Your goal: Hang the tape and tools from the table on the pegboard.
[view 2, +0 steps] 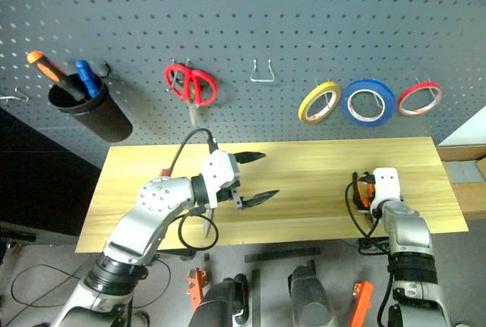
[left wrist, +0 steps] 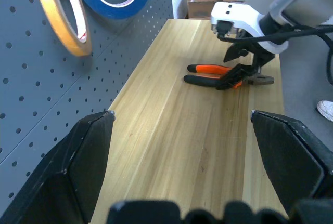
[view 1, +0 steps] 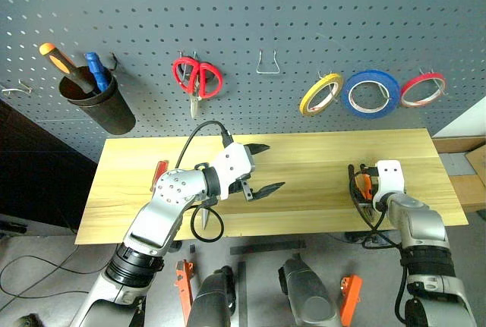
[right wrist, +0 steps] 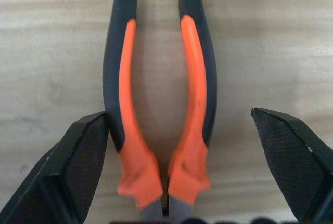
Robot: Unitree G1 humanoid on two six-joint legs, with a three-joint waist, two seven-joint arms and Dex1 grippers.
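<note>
Step in hand: picking up the pliers [right wrist: 158,104]. They lie flat on the table [view 1: 319,152] near its right end, handles toward the pegboard [view 1: 243,23]. Right gripper [left wrist: 240,65] sits right over them, jaws wide, one finger either side of the two orange-and-black handles, nothing held yet. In the right wrist view the handles sit left of centre between the fingers, left pad close to the left handle, right pad well clear.

Next move, my read: drop the last bit, close across both handles, lift straight up, then find a hook. Handles are splayed, so closing will squeeze them together and the grip may shift.

Left gripper [view 1: 258,169] hovers over mid-table, jaws wide, empty. A red-handled screwdriver [view 1: 159,171] lies on the table by the left arm's elbow, partly hidden by it; that one is not yet hung.

Tape [view 1: 320,93] is already on the pegboard, yellow roll on a peg, with a blue roll [view 1: 370,93] and a red roll [view 1: 422,89] beside it. Red-handled scissors [view 1: 197,78] hang further left, and a black cup [view 1: 99,103] with an orange and a blue screwdriver sits at far left.

Free wire hook [view 1: 267,65] between the scissors and the tape looks like the obvious target. Right arm's cable [view 1: 363,217] loops near the pliers and could snag on the lift.
</note>
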